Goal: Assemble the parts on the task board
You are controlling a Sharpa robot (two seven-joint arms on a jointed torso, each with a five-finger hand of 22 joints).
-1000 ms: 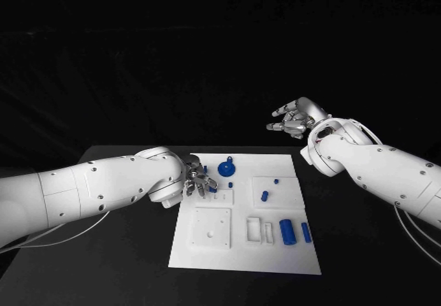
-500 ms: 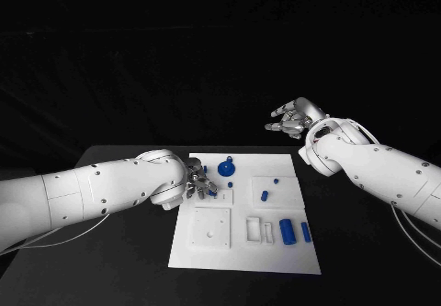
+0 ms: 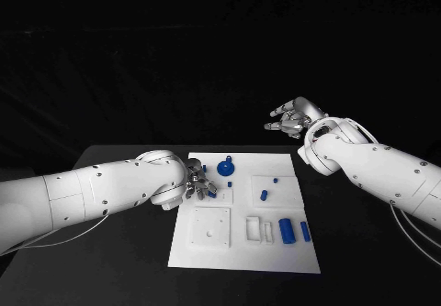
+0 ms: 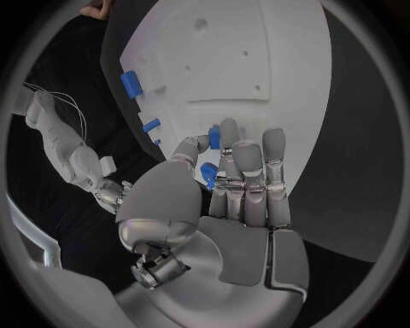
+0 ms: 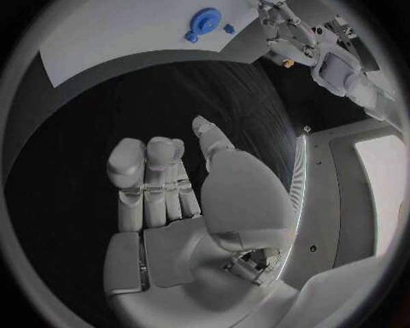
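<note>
The left robot hand [image 4: 224,179] is pinching a small blue part [image 4: 208,174] over the task board [image 3: 246,255]. Just beyond its fingertips, blue pieces [image 3: 294,231] are lying in white holders. The right robot hand [image 3: 292,118] is hanging raised — fingers apart, holding nothing.

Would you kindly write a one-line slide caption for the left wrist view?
Left robot hand pinching a small blue part over the white task board.

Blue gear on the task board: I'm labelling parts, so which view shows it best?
Head view: the blue gear lies unobstructed on the task board. In the right wrist view it sits small at the rim.
</note>
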